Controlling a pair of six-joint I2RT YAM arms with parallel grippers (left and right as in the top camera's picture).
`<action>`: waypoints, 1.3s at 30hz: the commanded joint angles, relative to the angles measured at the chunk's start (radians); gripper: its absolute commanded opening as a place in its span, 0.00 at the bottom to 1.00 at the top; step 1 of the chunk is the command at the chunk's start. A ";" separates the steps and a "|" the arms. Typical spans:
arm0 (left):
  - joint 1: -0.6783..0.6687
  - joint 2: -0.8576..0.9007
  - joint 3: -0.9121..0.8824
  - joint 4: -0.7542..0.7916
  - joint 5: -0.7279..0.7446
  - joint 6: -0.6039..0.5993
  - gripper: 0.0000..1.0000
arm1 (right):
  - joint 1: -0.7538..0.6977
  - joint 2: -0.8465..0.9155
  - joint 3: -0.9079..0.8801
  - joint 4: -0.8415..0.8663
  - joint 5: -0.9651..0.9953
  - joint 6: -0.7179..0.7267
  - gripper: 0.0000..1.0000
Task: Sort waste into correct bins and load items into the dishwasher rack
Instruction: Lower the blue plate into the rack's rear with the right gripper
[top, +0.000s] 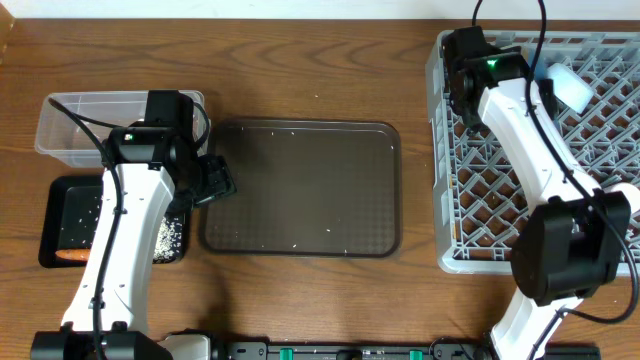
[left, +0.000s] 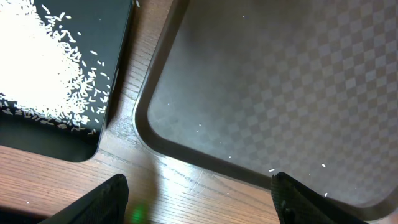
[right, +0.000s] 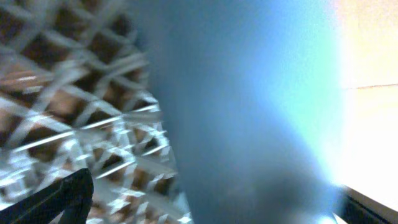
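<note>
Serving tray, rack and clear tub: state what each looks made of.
Serving tray: probably moulded plastic, dark brown, matte, with a fine checkered texture. Rack: grey plastic by its look, an open moulded lattice. Clear tub: seemingly thin transparent plastic; the table shows through its walls.

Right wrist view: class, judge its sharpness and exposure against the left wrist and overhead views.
Right wrist: heavily blurred, the nearest object a blue smear, the rack lattice streaked, the right edge washed out. Left wrist: sharp, rice grains distinct, a soft sheen on the table. Overhead: crisp and evenly lit, with only faint shadows.
</note>
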 joint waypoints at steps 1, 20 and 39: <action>0.003 0.001 0.007 -0.006 -0.011 0.005 0.74 | 0.013 -0.082 -0.003 0.003 -0.148 0.032 0.99; 0.003 0.001 0.007 -0.005 -0.012 0.006 0.78 | -0.237 -0.422 -0.003 0.023 -0.599 -0.091 0.99; 0.002 -0.005 0.006 -0.073 -0.012 0.205 0.92 | -0.554 -0.399 -0.151 -0.214 -1.080 -0.279 0.99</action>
